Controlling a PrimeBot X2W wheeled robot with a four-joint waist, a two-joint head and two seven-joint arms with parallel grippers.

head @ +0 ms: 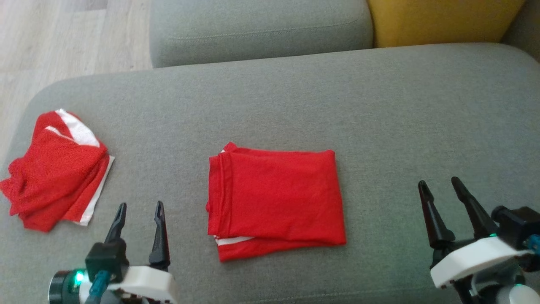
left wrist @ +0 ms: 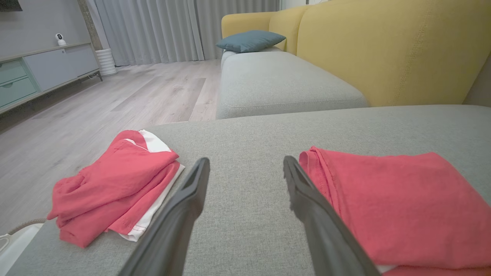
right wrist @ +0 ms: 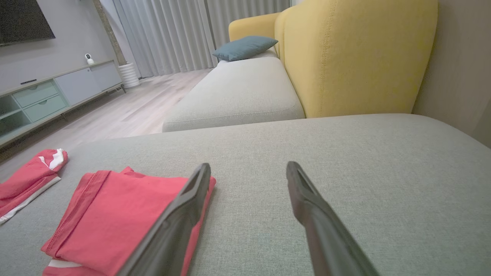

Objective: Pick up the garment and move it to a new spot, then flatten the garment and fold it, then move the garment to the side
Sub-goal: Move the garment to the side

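A wide grey seat [head: 270, 105] spans the scene. At its far side are a second grey cushion [head: 261, 29] and a yellow back [head: 443, 21], and pale wood floor [head: 63, 38] shows at the far left. The garment [head: 276, 198] is red and lies folded into a neat rectangle on the middle of the seat, with a thin white strip showing at its near left corner. A second red and white cloth [head: 55, 169] sits in a looser stack by the seat's left edge, well apart from the garment. The left gripper [head: 141, 206] hovers at the near left, between the cloth and the garment. Its fingers are spread apart and hold nothing, and the garment's left edge lies near it on the right without touching. The right gripper [head: 438, 183] hovers at the near right over bare seat, its fingers likewise apart and empty. The garment lies farther off to its left than it does from the left gripper. A small blue pillow [left wrist: 251, 40] rests on the far end of the second cushion.
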